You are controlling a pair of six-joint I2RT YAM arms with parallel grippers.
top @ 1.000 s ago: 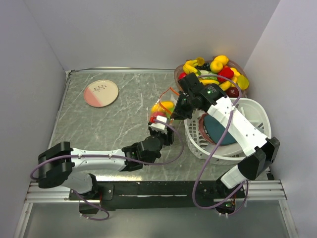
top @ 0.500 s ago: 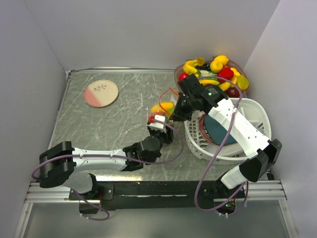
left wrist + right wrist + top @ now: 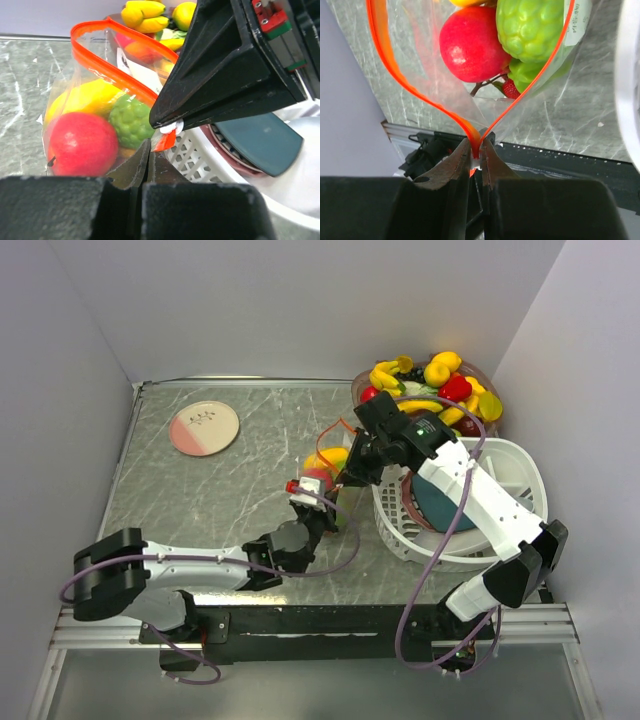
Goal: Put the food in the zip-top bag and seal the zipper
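The clear zip-top bag stands mid-table beside the white basket, its mouth open in a loop of orange zipper. Inside lies food: a red apple, a green bumpy fruit and a yellow piece; the right wrist view adds a strawberry. My right gripper is shut on the white slider at the near end of the zipper. My left gripper is shut just under it, and the orange end tab sticks up from between its tips.
A clear bowl heaped with more toy fruit sits at the back right. The white slatted basket holding a teal plate fills the right side, close to the bag. A pink plate lies far left. Walls close three sides.
My left gripper has gone from open to shut at the bag's near corner, and its wrist has shifted slightly left. The right gripper keeps its hold on the slider.
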